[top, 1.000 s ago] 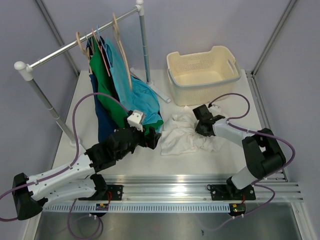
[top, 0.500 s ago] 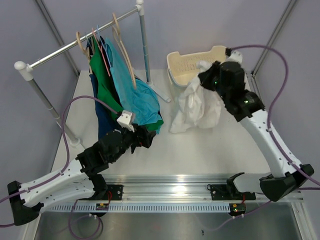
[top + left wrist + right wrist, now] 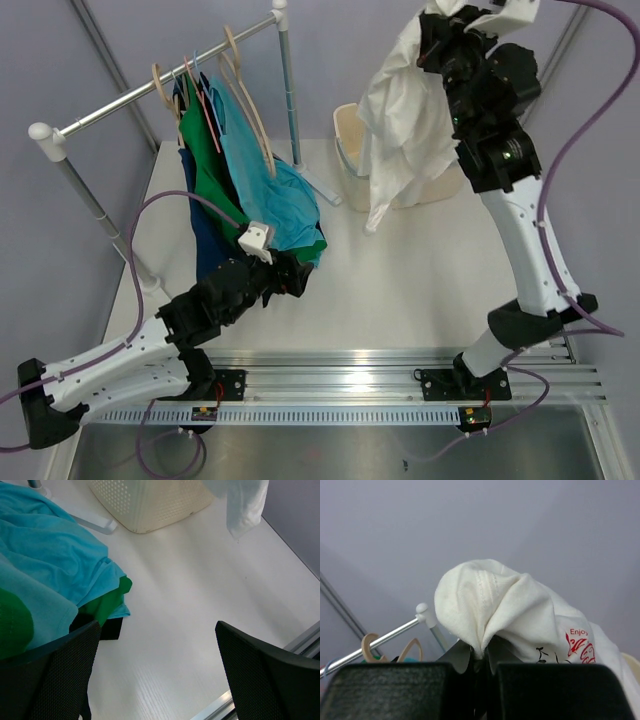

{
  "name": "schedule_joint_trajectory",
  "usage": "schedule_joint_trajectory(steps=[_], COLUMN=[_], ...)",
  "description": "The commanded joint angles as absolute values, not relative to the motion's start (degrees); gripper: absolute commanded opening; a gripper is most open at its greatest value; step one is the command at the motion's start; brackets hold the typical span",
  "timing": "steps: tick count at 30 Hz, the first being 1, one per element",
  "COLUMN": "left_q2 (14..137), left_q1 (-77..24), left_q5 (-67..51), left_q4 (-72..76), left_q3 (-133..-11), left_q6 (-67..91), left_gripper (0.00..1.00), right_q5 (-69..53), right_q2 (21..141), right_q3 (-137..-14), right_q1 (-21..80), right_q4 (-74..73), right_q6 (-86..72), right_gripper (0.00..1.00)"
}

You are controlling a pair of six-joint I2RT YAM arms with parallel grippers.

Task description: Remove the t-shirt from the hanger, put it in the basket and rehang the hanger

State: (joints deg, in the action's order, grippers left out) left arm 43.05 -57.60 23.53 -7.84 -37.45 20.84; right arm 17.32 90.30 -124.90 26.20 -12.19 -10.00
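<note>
**Status: t-shirt off the hanger, lifted over the basket**

White table [image 3: 400, 300] inside grey enclosure walls forms the work surface. All positions below are referenced to the cream basket [image 3: 346, 128] at the far side of the table.

1. Well left of the basket, a metal clothes rail [image 3: 130, 98] carries the green shirt [image 3: 205, 165], the light blue shirt [image 3: 275, 195] and thin pink hangers [image 3: 205, 110]. The pale wooden hanger [image 3: 248, 105] hangs on this rail just beside the light blue shirt. It does not carry the t-shirt.
2. Left of the basket and nearer the arm bases, the left gripper [image 3: 155, 675] sits low above the table, close to the hems of the hanging shirts. Its jaws stand fully apart. Nothing lies between them.
3. Directly over the basket, the t-shirt [image 3: 405, 120] hangs as a bunched white drape. It covers most of the basket in the top view. Its lower end hangs free at the basket's near side, well clear of the hanger. Red print shows in the right wrist view.
4. High above the basket, the right gripper [image 3: 480, 657] is clamped fully closed on a gathered fold of the t-shirt.
</note>
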Motion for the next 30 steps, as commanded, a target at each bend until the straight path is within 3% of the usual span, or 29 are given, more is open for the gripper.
schedule_joint_trajectory(steps=[1, 5, 11, 17, 30], left_q2=[43.94, 44.91, 45.09, 46.05, 47.02], left_q1=[-57.83, -57.83, -57.83, -57.83, -57.83], left_q5=[22.51, 20.92, 20.13, 18.29, 16.96], left_q4=[-5.45, -4.83, -4.83, -4.31, -4.04], left_q3=[-37.79, -37.97, -38.06, -38.23, -38.5], left_q6=[21.88, 22.15, 22.24, 22.59, 22.59], left_gripper=[0.99, 0.99, 0.99, 0.99, 0.99], right_q5=[19.42, 20.65, 21.36, 15.92, 18.55], right_q2=[100.85, 112.13, 111.27, 114.52, 115.67], right_q3=[-138.53, -154.85, -147.58, -148.36, -119.57], right_q1=[25.93, 25.58, 22.69, 18.11, 15.47], right_q4=[-5.97, -7.48, 5.17, 4.57, 14.31], right_q6=[-0.37, 4.91, 4.31, -1.66, 4.67], right_gripper=[0.0, 0.0, 0.0, 0.0, 0.0])
